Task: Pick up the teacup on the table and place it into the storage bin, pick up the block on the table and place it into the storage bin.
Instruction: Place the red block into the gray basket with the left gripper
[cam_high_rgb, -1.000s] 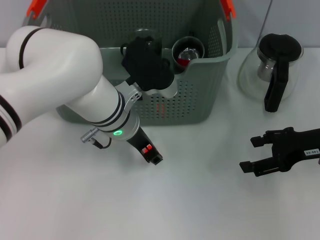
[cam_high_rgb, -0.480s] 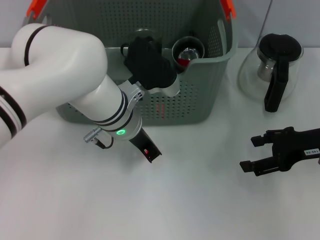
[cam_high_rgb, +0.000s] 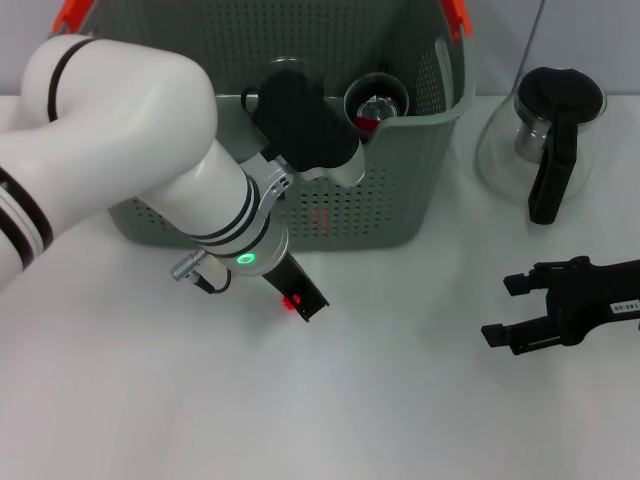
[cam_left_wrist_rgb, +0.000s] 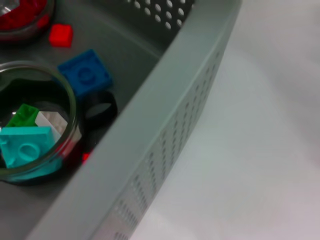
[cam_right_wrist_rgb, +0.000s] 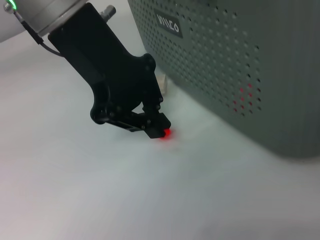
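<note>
Overhead head view, close wrists (shared storage bin (cam_high_rgb: 400, 210))

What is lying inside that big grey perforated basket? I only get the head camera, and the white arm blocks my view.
Observer: The left wrist camera shows a blue studded block on the floor of the grey perforated plastic storage bin.
Operator: So the left arm in front of the bin hides it. Anything else?
Observer: A clear round glass cup holds a teal block and a green block.
Operator: The right end effector is held open above the table. What does its camera see?
Observer: A small black label with white lettering on the bin's outer wall.
</note>
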